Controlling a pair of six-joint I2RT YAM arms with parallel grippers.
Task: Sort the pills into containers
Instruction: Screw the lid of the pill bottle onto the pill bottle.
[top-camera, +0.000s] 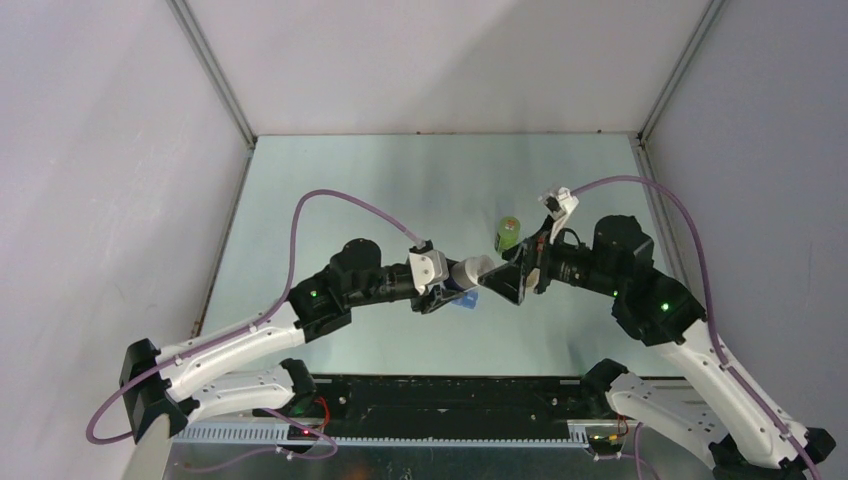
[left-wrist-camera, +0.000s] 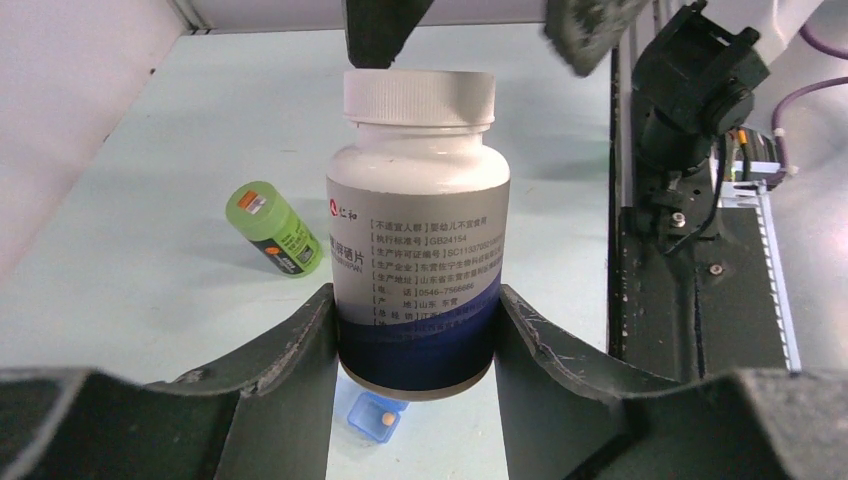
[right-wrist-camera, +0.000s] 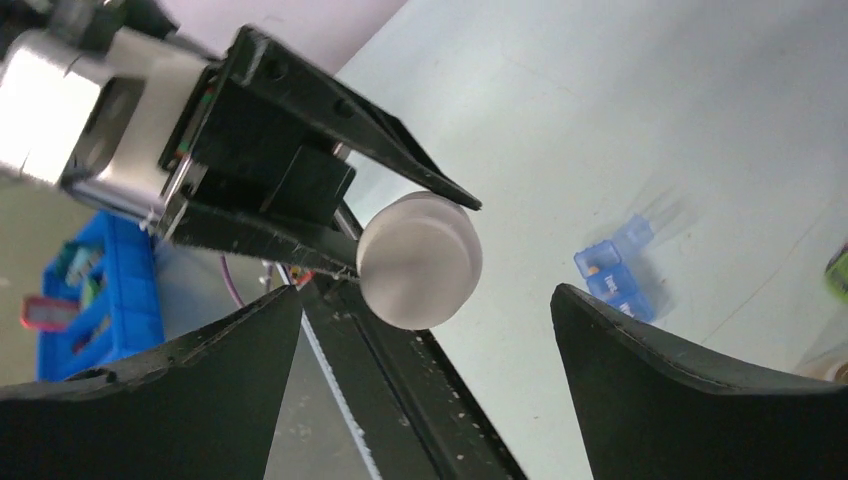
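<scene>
Pale, bare table (top-camera: 400, 180) stretched out between the white walls, and both arms met above its middle. From the left, the left gripper (top-camera: 458, 283) was clamped on the lower body of a white bottle (left-wrist-camera: 420, 230), one finger on each side of the label. It held the bottle off the surface with the ribbed cap (left-wrist-camera: 418, 97) pointing toward the other arm, which I took as a way of steadying the bottle so the cap could be twisted off. Just below the bottle, on the table, lay a small blue pill box (left-wrist-camera: 375, 415) with what looked like one orange pill (left-wrist-camera: 385, 421) inside. A little farther back, apart from both arms, sat a green bottle (left-wrist-camera: 275, 228), standing upright. On the right, the right gripper (right-wrist-camera: 425, 297) had its jaws spread wide and released, gripping nothing. The cap sat between the two fingers, closer to one than the other, with clear space on both sides.
</scene>
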